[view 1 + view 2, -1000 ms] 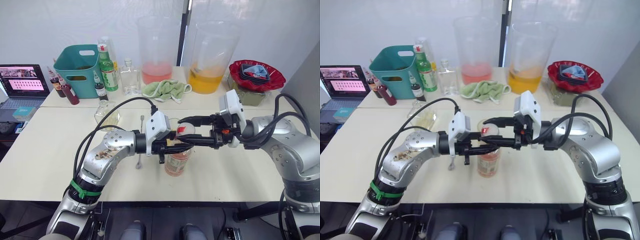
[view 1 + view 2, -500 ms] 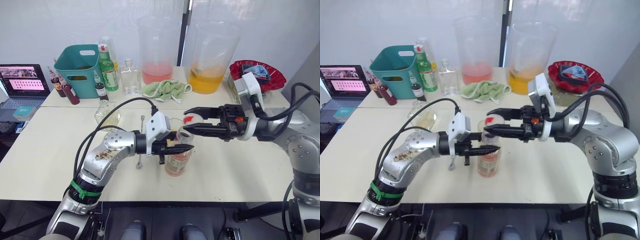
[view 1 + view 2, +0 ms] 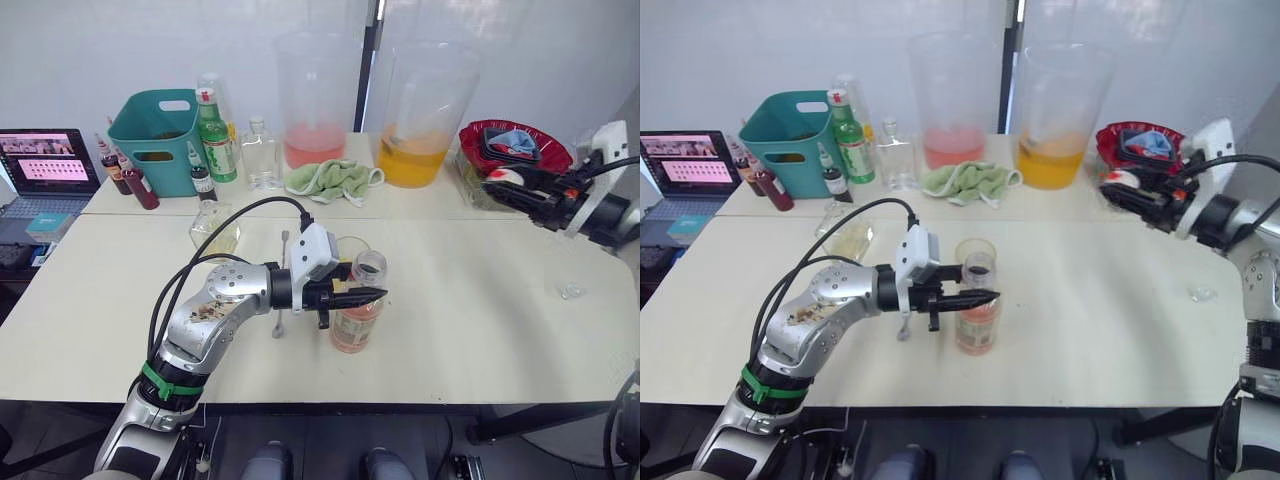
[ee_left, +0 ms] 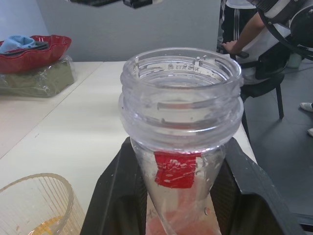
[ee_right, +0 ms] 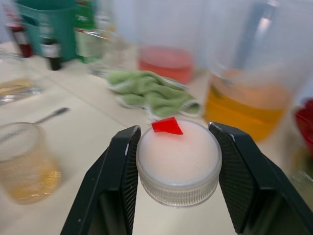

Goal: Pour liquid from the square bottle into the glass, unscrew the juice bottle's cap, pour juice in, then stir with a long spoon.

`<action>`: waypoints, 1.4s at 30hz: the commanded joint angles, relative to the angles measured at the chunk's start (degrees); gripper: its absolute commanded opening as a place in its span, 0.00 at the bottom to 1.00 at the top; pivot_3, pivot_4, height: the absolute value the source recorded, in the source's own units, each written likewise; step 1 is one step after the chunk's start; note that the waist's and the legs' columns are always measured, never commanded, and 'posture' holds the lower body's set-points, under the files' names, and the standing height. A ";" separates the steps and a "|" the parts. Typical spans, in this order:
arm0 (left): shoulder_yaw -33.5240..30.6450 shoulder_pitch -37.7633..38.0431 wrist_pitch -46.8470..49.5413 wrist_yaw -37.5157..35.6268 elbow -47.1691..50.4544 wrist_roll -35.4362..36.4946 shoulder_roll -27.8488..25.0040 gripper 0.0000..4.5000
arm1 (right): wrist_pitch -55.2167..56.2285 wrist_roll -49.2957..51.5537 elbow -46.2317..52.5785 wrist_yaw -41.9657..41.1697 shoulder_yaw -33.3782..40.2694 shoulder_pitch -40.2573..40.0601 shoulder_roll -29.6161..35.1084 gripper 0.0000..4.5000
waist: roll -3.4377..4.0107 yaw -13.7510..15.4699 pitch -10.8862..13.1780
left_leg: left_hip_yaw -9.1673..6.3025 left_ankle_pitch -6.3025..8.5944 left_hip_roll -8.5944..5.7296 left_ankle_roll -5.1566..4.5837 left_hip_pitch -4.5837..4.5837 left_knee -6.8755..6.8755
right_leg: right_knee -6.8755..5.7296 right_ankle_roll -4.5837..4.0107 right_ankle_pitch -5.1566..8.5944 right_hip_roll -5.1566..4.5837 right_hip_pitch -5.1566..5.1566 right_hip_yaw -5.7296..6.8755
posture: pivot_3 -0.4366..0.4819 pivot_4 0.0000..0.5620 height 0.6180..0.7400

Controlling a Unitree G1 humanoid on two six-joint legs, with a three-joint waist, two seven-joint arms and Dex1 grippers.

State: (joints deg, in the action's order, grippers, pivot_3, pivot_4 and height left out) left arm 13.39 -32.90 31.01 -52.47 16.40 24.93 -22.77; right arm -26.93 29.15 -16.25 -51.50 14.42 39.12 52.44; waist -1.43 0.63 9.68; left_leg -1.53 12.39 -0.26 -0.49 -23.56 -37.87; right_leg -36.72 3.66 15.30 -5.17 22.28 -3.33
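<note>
The juice bottle (image 3: pixel 357 318) stands uncapped near the table's middle, pink-orange juice in its lower part, and its open mouth (image 4: pixel 181 78) faces up. My left gripper (image 3: pixel 368 294) is shut on its neck from the left. The glass (image 3: pixel 347 249) stands just behind it and holds some yellow liquid (image 4: pixel 34 208). Far to the right, above the table's back right, my right gripper (image 3: pixel 497 183) is shut on the juice bottle's cap (image 5: pixel 178 161), white with a red spot. The square bottle (image 3: pixel 215 229) stands at the left. The long spoon (image 3: pixel 283 243) lies beside my left arm, partly hidden by it.
Two huge beakers, one with pink liquid (image 3: pixel 313 100) and one with orange (image 3: pixel 420 110), stand at the back with a green cloth (image 3: pixel 330 180) before them. A teal basket (image 3: pixel 160 125), green bottle (image 3: pixel 213 135), clear flat bottle (image 3: pixel 258 150), red bowl (image 3: pixel 512 148) and laptop (image 3: pixel 45 165) line the back.
My right gripper has lifted the cap off the juice bottle and swung far to the right with it. The left gripper has stayed on the bottle.
</note>
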 commanded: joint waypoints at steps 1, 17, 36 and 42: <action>0.49 1.67 1.05 1.37 -0.07 -0.14 0.45 0.28 | 5.55 -3.79 -5.88 4.21 2.11 0.65 -1.31 0.48 | 0.01 -0.08 -0.01 | 0.01 0.00 0.00 0.00 0.01 0.00 | 0.00 0.00 0.00 0.00 0.00 -0.02 | 0.48 0.27 1.00; -1.70 4.72 3.22 4.83 3.79 0.90 -0.42 0.28 | 17.35 -14.54 -26.59 16.95 0.23 0.30 -10.64 0.48 | 0.05 -0.70 -0.02 | 0.06 0.00 0.00 0.00 0.05 0.02 | -0.03 0.00 0.00 0.03 0.00 -0.10 | 0.48 0.27 1.00; -2.37 5.14 4.20 5.46 5.30 2.08 -2.63 0.28 | 19.85 -15.60 -28.81 17.17 0.61 -3.47 -14.05 0.93 | 0.08 -1.52 -0.03 | 0.07 0.00 0.01 0.00 0.11 0.06 | -0.04 0.00 0.00 0.07 -0.01 -0.16 | 0.48 0.27 1.00; -2.27 5.65 3.97 4.94 6.43 2.53 -3.41 0.28 | 18.32 -10.23 -18.36 10.50 4.12 -3.93 -11.67 1.00 | 0.20 -1.72 -0.03 | 0.06 0.00 0.03 0.00 0.12 0.07 | -0.04 0.00 0.00 0.09 0.00 -0.23 | 0.48 0.27 1.00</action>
State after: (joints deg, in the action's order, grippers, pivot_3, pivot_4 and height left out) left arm 10.66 -28.37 33.86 -47.27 22.34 27.42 -25.22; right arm -8.13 15.82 -40.46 -38.48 15.75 34.15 38.04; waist -1.23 -1.10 9.64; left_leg -1.48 12.39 -0.22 -0.49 -23.42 -37.79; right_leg -36.76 3.65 15.30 -5.08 22.28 -3.60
